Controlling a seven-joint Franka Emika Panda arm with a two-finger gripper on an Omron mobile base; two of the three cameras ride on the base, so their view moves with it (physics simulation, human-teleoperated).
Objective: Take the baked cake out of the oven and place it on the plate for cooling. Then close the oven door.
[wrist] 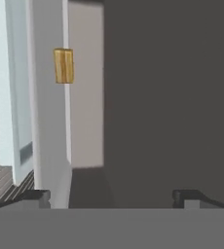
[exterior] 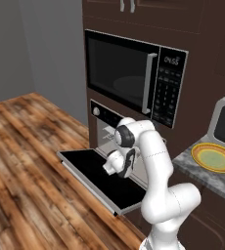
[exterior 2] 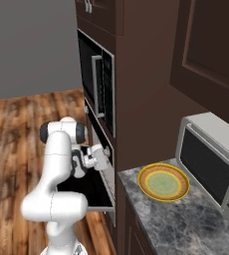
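The oven (exterior: pixel 102 113) sits under the black microwave, and its oven door (exterior: pixel 98 178) hangs dropped open and flat. My gripper (exterior: pixel 110 166) hovers above the door at the mouth of the cavity, pointing inward; from the other side the gripper (exterior 2: pixel 100 156) is at the opening too. In the hand view the baked cake (wrist: pixel 64 65), a small golden-brown block, lies deep inside, well ahead of my gripper (wrist: pixel 111 197) and off to its left. The jaws stand wide apart with nothing between them. The plate (exterior: pixel 214 157), orange-rimmed, rests bare on the counter to the right; the plate (exterior 2: pixel 164 182) is bare from that side too.
A black microwave (exterior: pixel 129 73) hangs right above the oven. A grey countertop box with a dark window (exterior 2: pixel 211 164) stands behind the plate on the stone counter (exterior 2: pixel 186 224). Wood floor (exterior: pixel 26 161) spreads to the left of the open door.
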